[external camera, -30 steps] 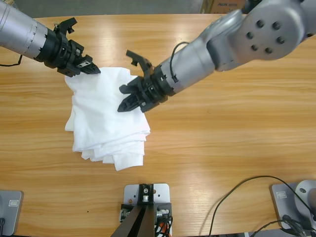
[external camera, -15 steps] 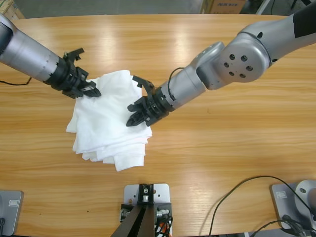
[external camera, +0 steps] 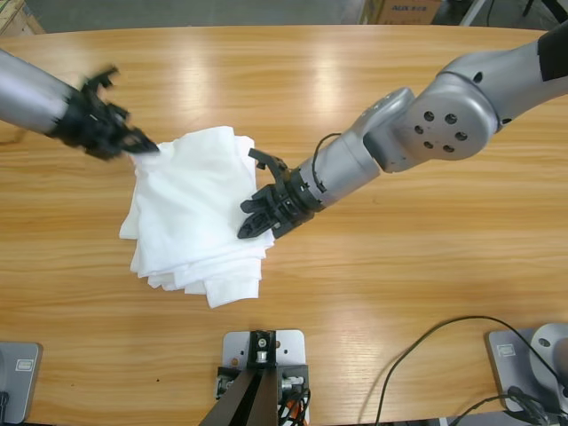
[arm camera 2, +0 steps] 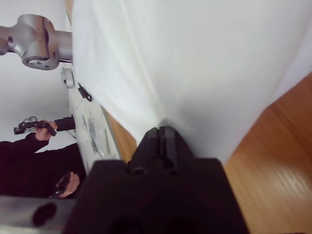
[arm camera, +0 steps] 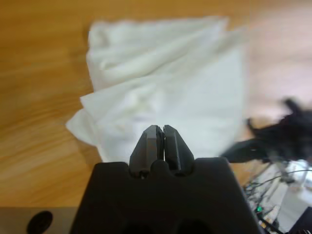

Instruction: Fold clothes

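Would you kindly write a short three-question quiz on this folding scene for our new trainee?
1. True or false: the left gripper has its jaws spread wide.
2. The right gripper is at which edge of the folded white bundle in the high view: A) left, B) right, C) bottom?
3. What surface does the bundle lie on?

Key: 1. False, they are shut. 2. B. 3. The wooden table.

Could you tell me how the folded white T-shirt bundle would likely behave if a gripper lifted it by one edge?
The T-shirt bundle would probably sag and unfold: its layers lie loose and fanned at the near edge. It looks thin and light, so the right gripper, if it pinched the cloth, might raise only the top layer.
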Tool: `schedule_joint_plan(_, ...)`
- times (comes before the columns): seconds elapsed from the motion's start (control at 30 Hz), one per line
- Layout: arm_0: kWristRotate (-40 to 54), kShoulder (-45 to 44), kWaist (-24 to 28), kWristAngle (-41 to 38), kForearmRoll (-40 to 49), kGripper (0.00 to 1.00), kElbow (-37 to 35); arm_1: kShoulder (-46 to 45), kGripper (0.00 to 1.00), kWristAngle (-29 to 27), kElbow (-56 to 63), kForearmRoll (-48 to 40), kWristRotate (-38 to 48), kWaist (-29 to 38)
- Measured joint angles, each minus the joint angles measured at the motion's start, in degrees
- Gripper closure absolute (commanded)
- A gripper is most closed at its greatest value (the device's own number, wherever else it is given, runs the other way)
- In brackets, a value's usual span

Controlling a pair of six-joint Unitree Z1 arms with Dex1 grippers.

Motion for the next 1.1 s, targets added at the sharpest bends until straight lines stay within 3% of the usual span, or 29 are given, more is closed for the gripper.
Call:
schedule_joint_plan(0.17, -3.84, -14.34, -2.39, 0.0, 1.72, 1.0, 0.43, -7.52, 1.0, -1.81, -7.42, 10.21, -0.97, 0.04)
schedule_joint_plan(0.3, -4.68, -18.4, -8.09, 0.0, 2.66, 1.0, 5.92, -8.74, 1.0, -2.59, -16.51, 14.74, -3.43, 0.01)
schedule_joint_plan(0.47, -5.05, -18.44, -12.63, 0.0, 2.11, 1.0, 9.94, -2.79, 1.0, -1.08, -23.01, 15.73, -4.49, -1.21)
schedule_joint_plan(0.73, -5.47, -15.53, -15.57, 0.0, -4.68, 1.0, 14.69, 7.16, 1.0, 1.2, -26.35, 15.77, -5.38, -3.98)
schedule_joint_plan(1.1, -5.91, -6.83, -18.8, 0.0, -11.09, 1.0, 17.9, 11.6, 1.0, 2.24, -30.85, 15.77, -5.38, -4.82)
